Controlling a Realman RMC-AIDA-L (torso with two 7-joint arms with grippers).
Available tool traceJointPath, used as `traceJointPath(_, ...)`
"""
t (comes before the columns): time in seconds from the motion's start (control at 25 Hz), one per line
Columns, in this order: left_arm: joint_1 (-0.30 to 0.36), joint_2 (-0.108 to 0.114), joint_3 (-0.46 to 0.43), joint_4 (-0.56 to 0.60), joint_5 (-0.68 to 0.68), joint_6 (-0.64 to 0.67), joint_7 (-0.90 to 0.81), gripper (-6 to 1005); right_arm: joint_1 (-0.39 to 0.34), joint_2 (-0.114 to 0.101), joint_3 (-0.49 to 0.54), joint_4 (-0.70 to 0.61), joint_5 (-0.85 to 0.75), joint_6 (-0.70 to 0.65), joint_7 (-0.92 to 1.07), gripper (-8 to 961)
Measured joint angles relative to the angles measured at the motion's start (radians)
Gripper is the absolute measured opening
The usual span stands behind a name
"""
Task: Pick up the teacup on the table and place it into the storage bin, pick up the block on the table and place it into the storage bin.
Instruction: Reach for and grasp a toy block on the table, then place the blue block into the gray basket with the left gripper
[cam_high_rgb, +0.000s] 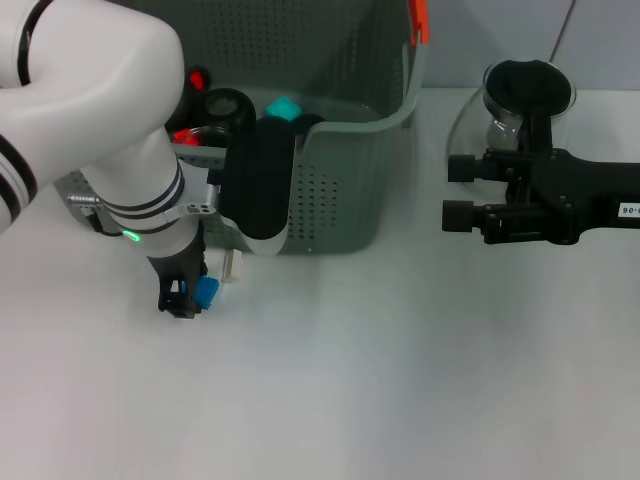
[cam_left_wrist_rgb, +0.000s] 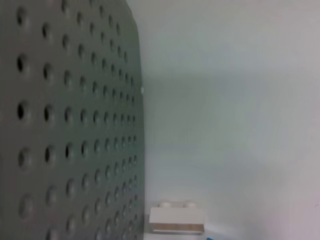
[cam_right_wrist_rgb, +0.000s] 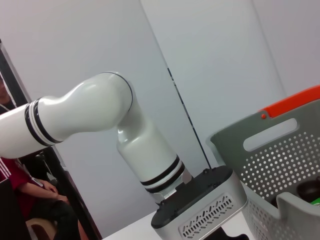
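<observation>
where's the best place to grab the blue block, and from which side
Judging by the head view, take the blue block by its two opposite side faces, coming straight down from above. It sits low on the table, close to the bin wall with a white block beside it, so a sideways approach looks crowded. The left gripper is already down at it.

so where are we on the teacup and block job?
Teacup: none visible on the table; whether it's in the storage bin can't be confirmed. In hand: the left gripper is down at a blue block by the bin's front wall, white block beside it. Left: lift and drop in. Right gripper idles.
</observation>
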Motion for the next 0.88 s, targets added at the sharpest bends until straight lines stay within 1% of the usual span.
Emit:
traceJointPath(0.16, -0.003, 0.000, 0.000, -0.002, 0.000, 0.011, -0.009, 467, -0.001, 0.000, 0.000, 0.000, 0.000, 0.000, 0.000, 941)
traceJointPath(0.48, -0.018, 0.003, -0.003, -0.004, 0.001, 0.057, -0.042, 372, -0.006, 0.000, 0.000, 0.000, 0.002, 0.000, -0.006, 940)
traceJointPath(0.64, -0.018, 0.002, -0.024, -0.039, -0.005, 0.112, -0.061, 379, -0.009, 0.000, 0.000, -0.002, 0.009, -0.008, -0.011, 940)
traceJointPath(0.8, -0.008, 0.001, -0.120, -0.115, -0.048, 0.235, -0.064, 386, -0.011, 0.000, 0.000, -0.007, 0.010, -0.015, -0.013, 940)
traceJointPath(0.84, -0.007, 0.002, -0.163, -0.140, -0.072, 0.278, -0.064, 388, -0.011, 0.000, 0.000, -0.008, 0.010, -0.019, -0.015, 940)
traceJointPath(0.88, -0.006, 0.004, -0.226, -0.172, -0.100, 0.330, -0.065, 389, -0.011, 0.000, 0.000, -0.009, 0.011, -0.024, -0.018, 940)
